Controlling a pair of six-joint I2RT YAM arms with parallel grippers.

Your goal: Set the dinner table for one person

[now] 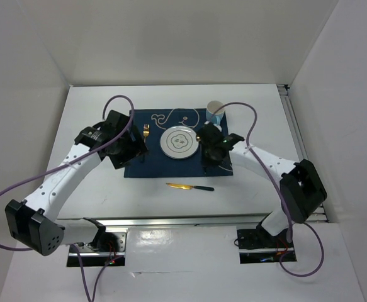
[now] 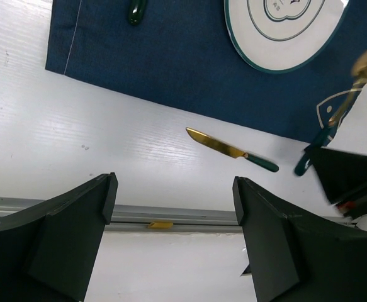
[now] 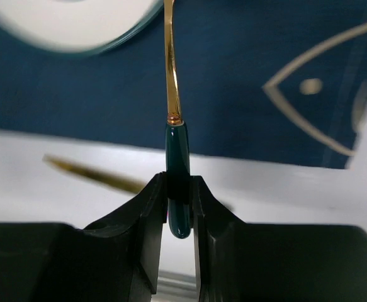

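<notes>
Starts closest in, with the left pincer (image 2: 174,189): dark fingers spread wide, nothing between them, hovering over the white table (image 2: 76,126) by the left edge of the navy placemat (image 1: 146,165). Finds the table underneath everything, broad and flat, edged along the near side by a metal rail (image 2: 170,217). Judges it rigid, heavy and smooth, probably slick under metal cutlery. Offers nothing to take hold of and needs no holding, serving only as the surface to set things on, so calls for low, gentle releases rather than drops. Moves right to a fork (image 1: 146,131) lying on the cloth just beside the white plate (image 1: 179,143), set near the middle of the placemat. Passes a knife (image 2: 230,150), gold blade and green handle, lying flat on the bare table in front of the placemat, well apart from both pincers. Reaches the right pincer (image 3: 178,185), drawn together and clamped on the green handle of a spoon (image 3: 177,151) close to its butt end, gold stem pointing out over the cloth past the plate's right side. Reads the spoon as light, stiff and glossy, prone to swivel in so narrow a grip. Sees its bowl held clear of the cloth. Ends at the far right corner of the placemat with a pale cup (image 1: 215,111), standing upright.
</notes>
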